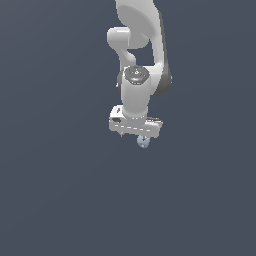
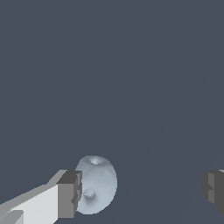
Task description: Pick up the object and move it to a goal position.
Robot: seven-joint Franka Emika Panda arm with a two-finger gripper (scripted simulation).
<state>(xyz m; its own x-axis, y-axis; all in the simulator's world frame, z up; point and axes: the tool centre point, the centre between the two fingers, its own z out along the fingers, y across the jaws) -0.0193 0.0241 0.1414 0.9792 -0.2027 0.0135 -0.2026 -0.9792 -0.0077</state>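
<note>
- Gripper: jaws stood wide apart, holding nothing.
- Ball: pale blue-grey, dimpled; lay between the fingers, right beside one dark pad and well apart from the other.
- Exterior view: ball peeked out just below the gripper.
- Advice: centring over the ball before closing would likely have prevented it rolling aside.

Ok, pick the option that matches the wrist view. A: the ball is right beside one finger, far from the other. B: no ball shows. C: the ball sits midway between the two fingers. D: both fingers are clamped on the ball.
A: the ball lies right beside one finger of the open gripper, with a wide gap to the other finger.
</note>
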